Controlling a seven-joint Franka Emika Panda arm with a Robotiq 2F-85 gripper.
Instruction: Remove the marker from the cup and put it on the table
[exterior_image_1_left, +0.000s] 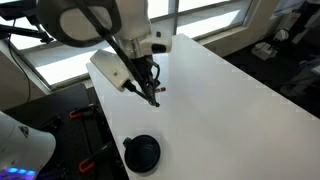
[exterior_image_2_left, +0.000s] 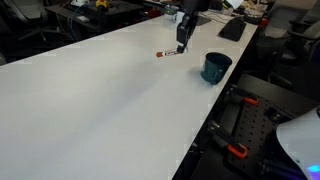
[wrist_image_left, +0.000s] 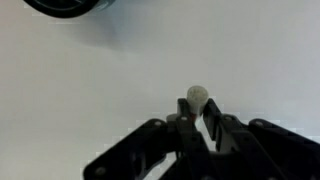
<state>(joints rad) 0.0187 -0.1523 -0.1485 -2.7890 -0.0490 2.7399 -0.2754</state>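
My gripper (exterior_image_1_left: 153, 96) is above the white table (exterior_image_1_left: 230, 110), shut on the marker (wrist_image_left: 198, 96). In the wrist view the marker's pale rounded end shows between the two fingertips (wrist_image_left: 198, 112). In an exterior view the marker (exterior_image_2_left: 167, 53) is a short stick with red marks, sticking out sideways from the gripper (exterior_image_2_left: 182, 42). I cannot tell whether it touches the table. The black cup (exterior_image_1_left: 141, 153) stands apart from the gripper near the table edge. It also shows in the other exterior view (exterior_image_2_left: 215, 67) and at the top left of the wrist view (wrist_image_left: 65, 5).
The table edge runs close by the cup (exterior_image_2_left: 225, 95). Beyond it is dark equipment with red clamps (exterior_image_2_left: 235, 150). A keyboard (exterior_image_2_left: 232, 29) lies at the far end. Windows and a chair stand behind the table.
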